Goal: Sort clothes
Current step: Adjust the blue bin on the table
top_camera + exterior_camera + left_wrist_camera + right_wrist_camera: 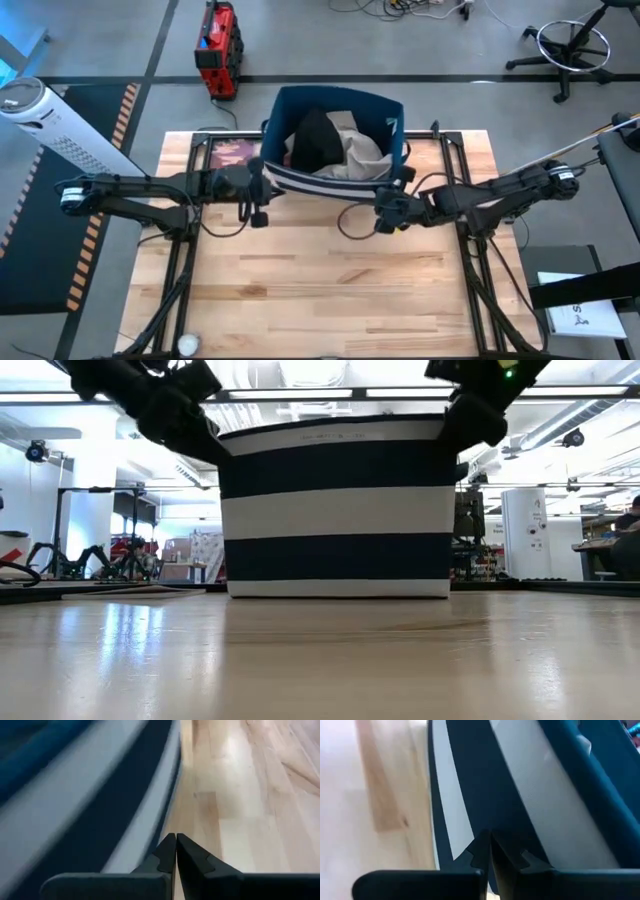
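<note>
While the clothes (335,145) lie piled inside the navy striped bin (330,182) at the table's (330,290) far edge in the high view, the left gripper (258,195) and right gripper (388,208) flank its near corners. In the low view the bin stands upright. Each wrist view shows its fingers pressed together on nothing beside the bin's wall.

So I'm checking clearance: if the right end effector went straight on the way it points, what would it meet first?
Most likely the striped bin: the shut right end effector points at its side wall, already very close; depth is unclear.
</note>
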Robot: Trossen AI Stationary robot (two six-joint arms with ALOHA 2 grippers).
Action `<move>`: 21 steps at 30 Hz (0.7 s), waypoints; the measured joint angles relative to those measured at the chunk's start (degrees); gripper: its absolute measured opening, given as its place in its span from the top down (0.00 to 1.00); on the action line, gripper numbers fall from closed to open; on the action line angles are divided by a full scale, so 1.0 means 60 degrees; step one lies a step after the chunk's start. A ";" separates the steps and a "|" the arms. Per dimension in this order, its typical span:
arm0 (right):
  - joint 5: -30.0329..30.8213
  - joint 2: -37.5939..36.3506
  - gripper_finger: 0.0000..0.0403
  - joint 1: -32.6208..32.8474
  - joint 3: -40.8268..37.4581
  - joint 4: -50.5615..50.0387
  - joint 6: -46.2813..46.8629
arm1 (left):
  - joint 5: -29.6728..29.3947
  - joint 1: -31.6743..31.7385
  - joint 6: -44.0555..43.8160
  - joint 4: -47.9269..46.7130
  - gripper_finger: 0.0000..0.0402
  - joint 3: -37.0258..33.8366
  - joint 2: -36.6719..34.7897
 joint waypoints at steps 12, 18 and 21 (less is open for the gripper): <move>0.0931 -0.0194 0.99 -0.0899 -0.0032 -0.1017 -0.0038 | 0.0121 0.0023 -0.0133 -0.0101 1.00 0.0111 -0.0312; 0.0976 -0.0992 0.99 -0.0924 -0.0032 -0.1350 0.0038 | 0.0121 0.0023 -0.0169 -0.0129 1.00 0.0111 -0.0499; 0.0971 -0.1550 0.99 -0.0924 -0.0037 -0.1396 0.0066 | 0.0118 0.0019 -0.0281 -0.0139 1.00 0.0111 -0.0683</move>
